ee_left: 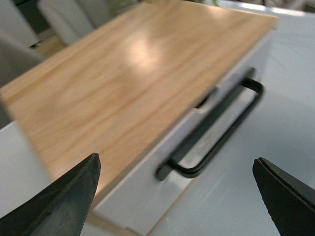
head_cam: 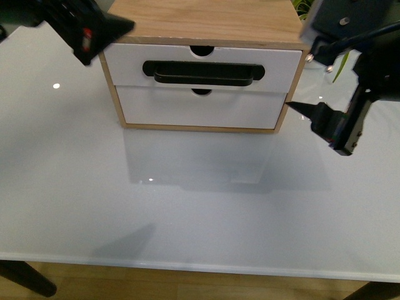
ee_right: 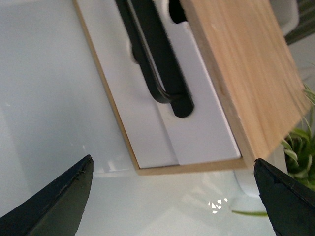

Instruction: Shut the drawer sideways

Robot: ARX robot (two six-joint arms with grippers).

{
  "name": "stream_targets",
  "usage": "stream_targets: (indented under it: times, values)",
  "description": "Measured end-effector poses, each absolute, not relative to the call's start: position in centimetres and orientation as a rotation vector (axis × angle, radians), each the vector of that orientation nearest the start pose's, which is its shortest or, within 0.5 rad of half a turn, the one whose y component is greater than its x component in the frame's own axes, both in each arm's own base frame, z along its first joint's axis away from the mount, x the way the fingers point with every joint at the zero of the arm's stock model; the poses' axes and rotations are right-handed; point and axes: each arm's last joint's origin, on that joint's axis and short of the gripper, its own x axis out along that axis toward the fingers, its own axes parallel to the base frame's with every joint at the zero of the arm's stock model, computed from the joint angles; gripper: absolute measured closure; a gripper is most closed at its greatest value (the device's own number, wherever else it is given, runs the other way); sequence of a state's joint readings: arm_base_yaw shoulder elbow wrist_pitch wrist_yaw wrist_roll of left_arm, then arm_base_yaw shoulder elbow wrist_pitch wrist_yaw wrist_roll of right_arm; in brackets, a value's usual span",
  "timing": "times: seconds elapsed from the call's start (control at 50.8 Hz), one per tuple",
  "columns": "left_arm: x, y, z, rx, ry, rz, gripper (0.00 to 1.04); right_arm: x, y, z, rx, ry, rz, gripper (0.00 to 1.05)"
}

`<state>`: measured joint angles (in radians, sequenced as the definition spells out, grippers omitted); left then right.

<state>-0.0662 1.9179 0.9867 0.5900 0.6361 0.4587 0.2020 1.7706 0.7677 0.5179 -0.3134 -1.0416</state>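
I am at the withdrawal step, with the drawer already closed; the drawer [head_cam: 281, 65] sits in the top slot of the wooden cabinet [head_cam: 206, 19] on the white table [head_cam: 187, 206], and its white front sits about flush with the plain lower front [head_cam: 200, 109] (clearest from the right wrist camera), so I judge it fully home. My left gripper [ee_left: 175, 158] hangs above the cabinet's left front corner with its fingers spread wide and holding nothing; my right gripper [ee_right: 173, 159] is just off the cabinet's right side, low, equally wide and empty. Neither appears to touch the drawer or its black bar handle [head_cam: 203, 74]. Next, I think, both arms need only draw back out of the way; no further push is needed.
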Motion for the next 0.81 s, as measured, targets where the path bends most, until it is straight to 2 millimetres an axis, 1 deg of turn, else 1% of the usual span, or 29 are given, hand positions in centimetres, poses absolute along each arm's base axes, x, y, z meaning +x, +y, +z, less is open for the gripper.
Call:
stream_targets:
  times: [0.059, 0.079, 0.098, 0.157, 0.197, 0.256, 0.276, 0.315, 0.335, 0.413, 0.472, 0.492, 0.571, 0.669, 0.748, 0.768, 0.807]
  values:
    - [37.9, -3.0, 17.0, 0.292, 0.151, -0.687, 0.09, 32.0, 6.8, 14.9, -0.909, 0.179, 0.658, 0.09]
    - [37.1, -2.0, 17.7, 0.242, 0.145, -0.628, 0.09, 31.4, 6.3, 15.2, -0.860, 0.183, 0.616, 0.09]
    - [36.5, -1.4, 18.1, 0.201, 0.146, -0.586, 0.09, 30.9, 5.9, 15.4, -0.838, 0.183, 0.584, 0.09]
    - [33.9, 0.8, 19.3, 0.060, 0.143, -0.468, 0.09, 29.1, 4.2, 16.6, -0.698, 0.177, 0.442, 0.09]
    - [32.4, 1.7, 19.8, -0.012, 0.144, -0.411, 0.09, 28.1, 3.4, 17.3, -0.612, 0.174, 0.355, 0.09]
    - [28.9, 3.4, 20.8, -0.166, 0.133, -0.296, 0.09, 25.9, 1.9, 18.7, -0.447, 0.155, 0.215, 0.09]
    - [28.2, 3.5, 20.9, -0.161, 0.115, -0.251, 0.11, 25.7, 1.8, 18.8, -0.405, 0.145, 0.175, 0.10]
    - [27.0, 3.6, 21.1, -0.133, 0.052, -0.143, 0.18, 25.2, 1.5, 19.2, -0.302, 0.080, 0.077, 0.17]
    - [26.7, 3.6, 21.2, -0.119, 0.037, -0.108, 0.20, 25.0, 1.5, 19.3, -0.279, 0.065, 0.057, 0.19]
    - [24.9, 3.1, 21.2, -0.058, -0.020, -0.009, 0.34, 23.7, 1.2, 19.0, -0.136, 0.007, 0.004, 0.32]
    - [23.9, 2.8, 20.5, -0.037, -0.008, 0.006, 0.45, 22.6, 1.1, 18.5, -0.081, 0.011, 0.008, 0.43]
    - [23.7, 2.7, 20.3, -0.036, -0.004, 0.006, 0.46, 22.5, 1.0, 18.4, -0.078, 0.012, 0.009, 0.45]
    - [22.4, 2.2, 19.4, -0.024, 0.015, 0.001, 0.60, 21.3, 0.3, 18.1, -0.042, 0.013, 0.013, 0.58]
    - [20.6, 1.6, 18.9, -0.015, 0.005, 0.004, 0.84, 19.6, 0.0, 17.7, -0.018, 0.009, -0.001, 0.83]
    - [19.6, 1.3, 18.6, -0.012, 0.004, 0.002, 0.99, 18.7, 0.0, 17.5, -0.015, 0.014, -0.001, 0.97]
    - [19.3, 1.2, 18.5, -0.012, 0.006, 0.000, 1.03, 18.5, 0.0, 17.4, -0.015, 0.015, -0.001, 1.01]
    - [19.0, 1.2, 18.3, -0.011, 0.008, 0.003, 1.03, 18.2, 0.0, 17.3, -0.015, 0.015, -0.001, 1.03]
